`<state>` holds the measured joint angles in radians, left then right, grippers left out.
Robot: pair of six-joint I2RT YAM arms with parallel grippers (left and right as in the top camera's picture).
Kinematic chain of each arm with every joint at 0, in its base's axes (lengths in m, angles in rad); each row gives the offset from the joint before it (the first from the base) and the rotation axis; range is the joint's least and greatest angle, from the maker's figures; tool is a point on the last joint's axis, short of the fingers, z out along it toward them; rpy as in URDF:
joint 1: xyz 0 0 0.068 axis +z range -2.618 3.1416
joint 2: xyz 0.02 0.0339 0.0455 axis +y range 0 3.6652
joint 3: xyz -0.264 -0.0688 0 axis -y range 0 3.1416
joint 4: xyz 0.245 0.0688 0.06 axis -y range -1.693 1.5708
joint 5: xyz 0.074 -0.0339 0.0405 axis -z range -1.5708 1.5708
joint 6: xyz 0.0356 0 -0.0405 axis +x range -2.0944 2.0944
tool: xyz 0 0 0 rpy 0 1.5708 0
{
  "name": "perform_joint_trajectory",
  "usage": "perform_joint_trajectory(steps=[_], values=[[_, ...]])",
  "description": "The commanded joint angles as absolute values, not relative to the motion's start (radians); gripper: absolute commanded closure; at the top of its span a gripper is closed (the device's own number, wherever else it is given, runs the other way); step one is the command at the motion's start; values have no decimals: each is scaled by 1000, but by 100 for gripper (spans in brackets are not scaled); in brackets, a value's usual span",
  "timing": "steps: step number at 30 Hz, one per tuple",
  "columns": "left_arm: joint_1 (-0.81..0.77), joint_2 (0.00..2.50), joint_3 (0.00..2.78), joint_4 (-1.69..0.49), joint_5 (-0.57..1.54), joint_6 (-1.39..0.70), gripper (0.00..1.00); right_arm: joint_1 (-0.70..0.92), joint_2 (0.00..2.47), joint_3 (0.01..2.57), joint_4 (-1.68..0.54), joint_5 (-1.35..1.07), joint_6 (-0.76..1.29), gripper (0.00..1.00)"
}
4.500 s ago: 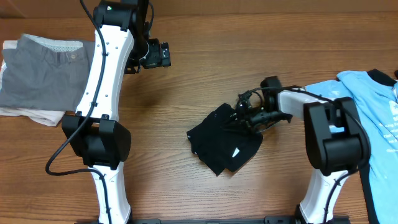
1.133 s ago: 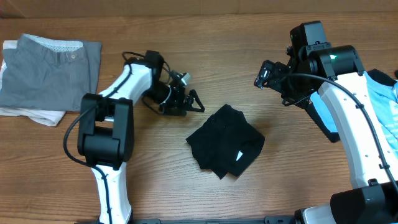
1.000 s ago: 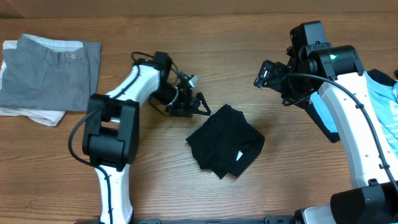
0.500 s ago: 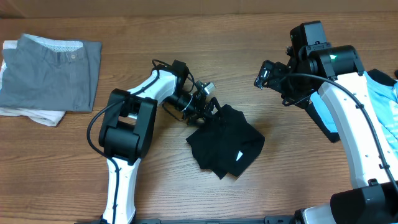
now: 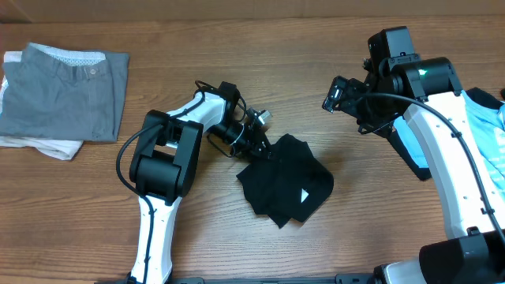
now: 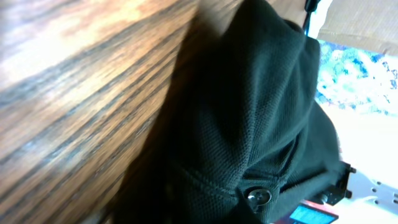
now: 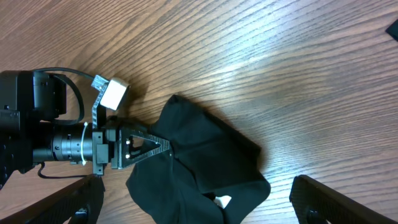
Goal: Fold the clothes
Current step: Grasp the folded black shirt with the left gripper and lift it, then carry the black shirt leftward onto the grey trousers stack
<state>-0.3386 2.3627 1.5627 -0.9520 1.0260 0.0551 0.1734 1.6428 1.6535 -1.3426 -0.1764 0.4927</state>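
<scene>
The left pincer (image 5: 264, 150), wide open a second ago, now pinches the upper-left edge of the crumpled black shirt (image 5: 288, 181) lying mid desk (image 5: 237, 63). The right pincer (image 5: 347, 110) hangs spread, empty.

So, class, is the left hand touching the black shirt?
Touching. The right wrist view shows the left hand pinched onto the edge of the black shirt; the left wrist view is filled with its cloth.

A brown wooden table (image 5: 268, 63) fills every view, its grain running left to right. At its far left corner lie folded grey shorts (image 5: 63, 99), the buttoned waistband toward the back. They rest on a folded white cloth (image 5: 35, 146) that peeks out along the near edge.
</scene>
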Motion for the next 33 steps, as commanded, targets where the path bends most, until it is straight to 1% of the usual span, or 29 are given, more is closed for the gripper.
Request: perform_joint_trajectory(steps=[1,5,11,14,16,22,23,29,33], values=[[-354,2420,1540,-912,880,52,96,175,1615,1681,-1337,-176,482,0],[-351,2420,1541,-849,880,30,96,175,1616,1681,-1338,-176,482,0],[-297,2420,1576,-672,879,-76,96,175,1616,1681,-1347,-176,482,0],[-238,2420,1608,-580,865,-145,96,175,1616,1681,-1360,-176,482,0],[-195,2420,1636,-549,805,-190,96,175,1616,1681,-1365,-176,482,0],[-65,2420,1720,-522,676,-192,96,175,1616,1681,-1375,-176,482,0],[-50,2420,1728,-520,672,-192,96,175,1616,1681,-1375,-176,482,0],[83,2420,1790,-418,666,-353,96,175,1616,1681,-1377,-176,482,0],[152,2420,1835,-417,679,-354,96,175,1616,1681,-1392,-176,483,0]])
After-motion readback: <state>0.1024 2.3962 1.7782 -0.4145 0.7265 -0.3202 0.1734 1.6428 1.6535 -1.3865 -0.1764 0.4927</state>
